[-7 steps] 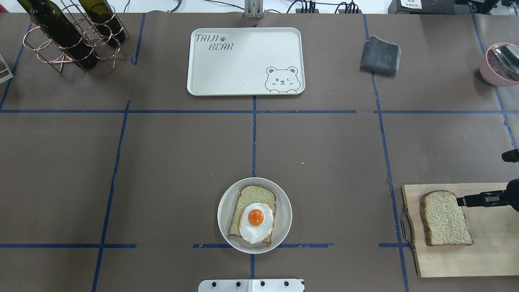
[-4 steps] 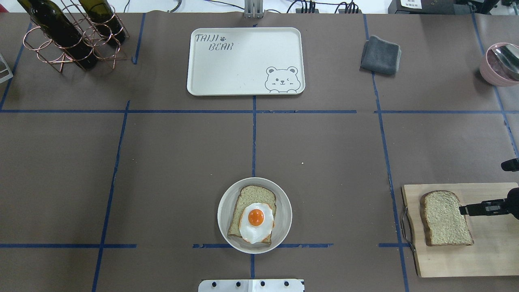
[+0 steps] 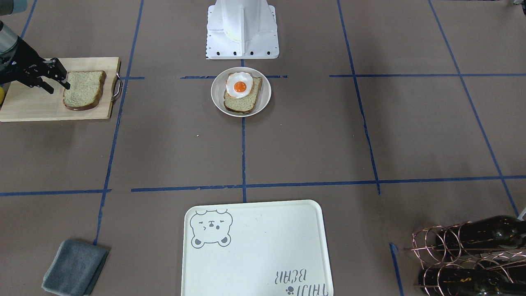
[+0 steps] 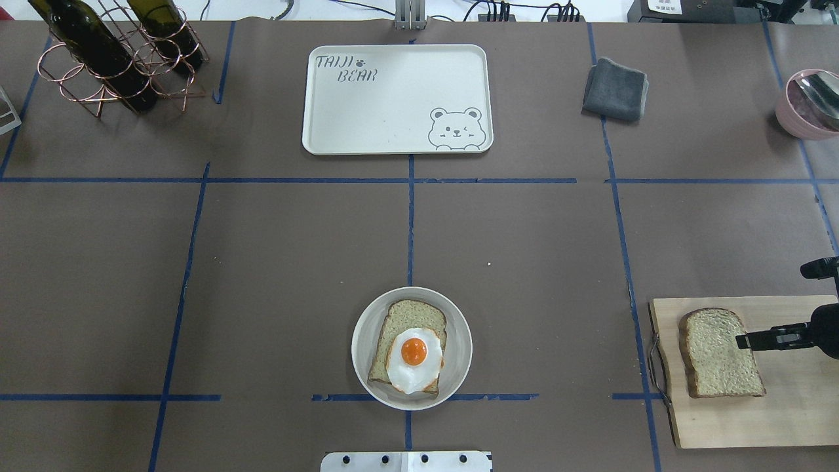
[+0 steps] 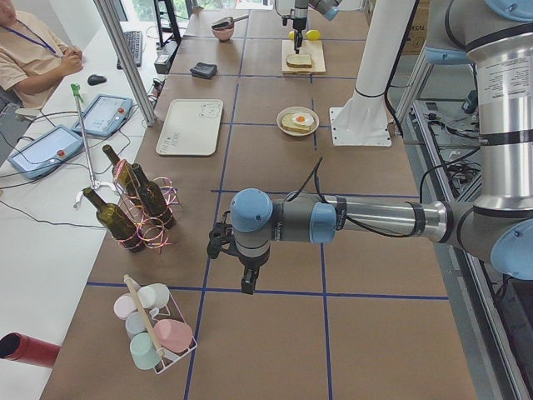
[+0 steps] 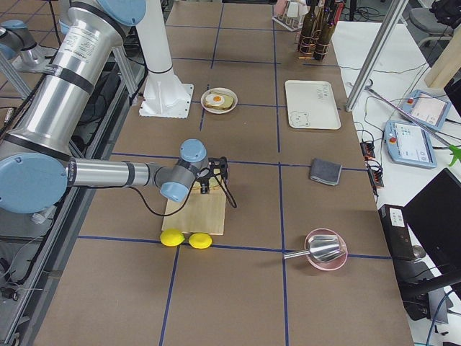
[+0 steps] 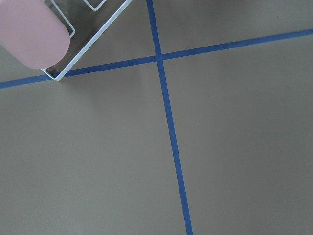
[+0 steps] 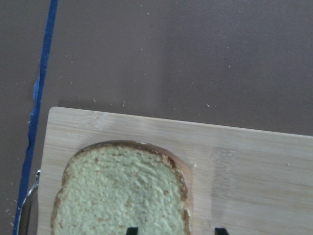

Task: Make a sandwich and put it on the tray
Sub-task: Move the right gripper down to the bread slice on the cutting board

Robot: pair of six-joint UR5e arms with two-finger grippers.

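The sandwich is in two parts. One bread slice (image 4: 409,314) with the fried egg (image 4: 413,360) on it lies on the round plate (image 4: 459,328) near the robot's base, also in the front view (image 3: 218,102). The second slice (image 4: 714,357) lies on the wooden cutting board (image 4: 786,406). My right gripper (image 4: 744,341) is open at that slice's right edge; in the right wrist view one fingertip (image 8: 132,229) is over the slice (image 8: 122,196) and the other over the board. The tray (image 4: 393,98) lies bare at the far centre. My left gripper (image 5: 246,283) hangs over bare table; it is open.
A grey folded cloth (image 4: 615,88) lies right of the tray. A copper rack with wine bottles (image 4: 118,59) stands far left. A pink bowl with a spoon (image 4: 809,105) sits far right. Two lemons (image 6: 186,238) lie beside the board. A cup rack (image 5: 154,333) stands near the left gripper.
My right gripper has slid along the second slice's right edge from its far corner toward the robot and slightly inward. Bread, plate and tray have not moved.
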